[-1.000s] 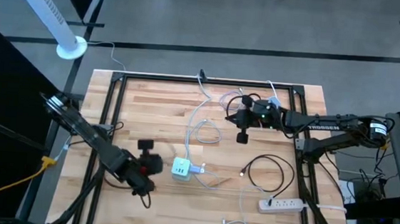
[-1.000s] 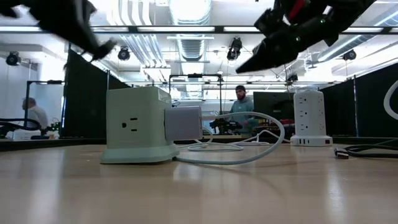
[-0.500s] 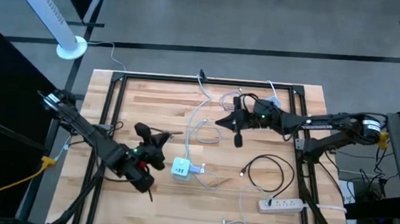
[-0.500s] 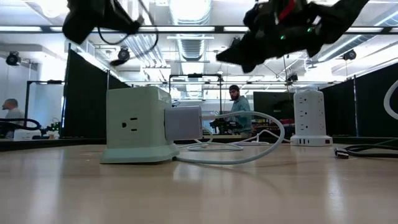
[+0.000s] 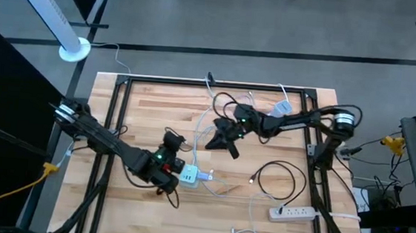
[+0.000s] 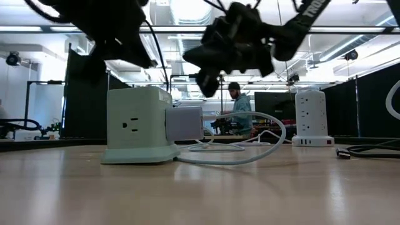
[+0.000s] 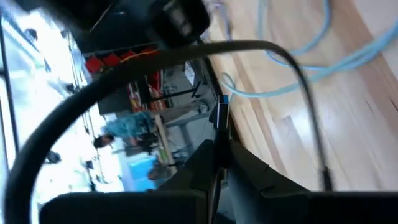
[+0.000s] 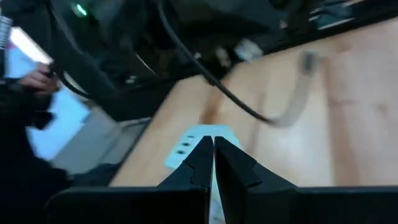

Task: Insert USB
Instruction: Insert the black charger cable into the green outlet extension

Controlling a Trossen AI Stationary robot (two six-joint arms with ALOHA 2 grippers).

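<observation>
A pale green power cube (image 5: 186, 174) stands on the table near its middle, with a white plug (image 6: 184, 123) in its right side and a white cable (image 5: 214, 185) trailing off. My left gripper (image 5: 176, 166) is shut right beside the cube's left side, above it in the low view (image 6: 128, 47). My right gripper (image 5: 213, 141) is shut, hangs above the table just beyond the cube and points at it; the right wrist view shows the cube's ports (image 8: 186, 144) ahead of the shut fingers. A coiled black cable (image 5: 277, 178) with a small plug end (image 5: 252, 181) lies to the right.
A white power strip (image 5: 293, 211) lies near the right front. White and pale blue cables (image 5: 210, 131) loop over the table's middle and back. A white tower strip (image 6: 310, 119) stands at the back. A person (image 6: 240, 109) stands in the room behind.
My left gripper has moved toward the table's right edge, up to the green cube, and rolled about its axis. My right gripper has swung from the far right toward the table's left and near side, staying level toward the cube, and has rolled too. Both stayed shut.
</observation>
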